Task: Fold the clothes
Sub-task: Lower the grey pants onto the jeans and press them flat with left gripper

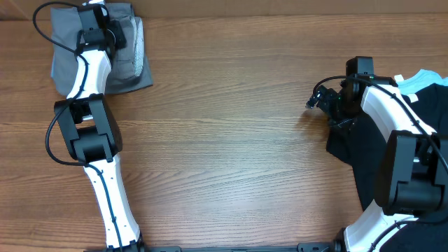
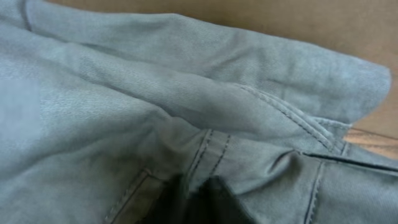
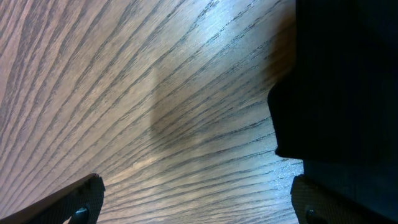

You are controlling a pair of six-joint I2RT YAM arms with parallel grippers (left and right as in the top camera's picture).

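The grey shorts lie bunched in a folded heap at the far left corner of the table. In the left wrist view the shorts fill the frame, showing stitched seams and a pocket edge. My left gripper is down on the heap. Its dark fingertips sit close together, pinching a ridge of the grey cloth. My right gripper is open and empty, low over bare wood, just left of a black garment.
A pile of black clothing lies at the right edge under the right arm, and its edge shows in the right wrist view. A light blue garment lies behind it. The wooden tabletop spans the middle.
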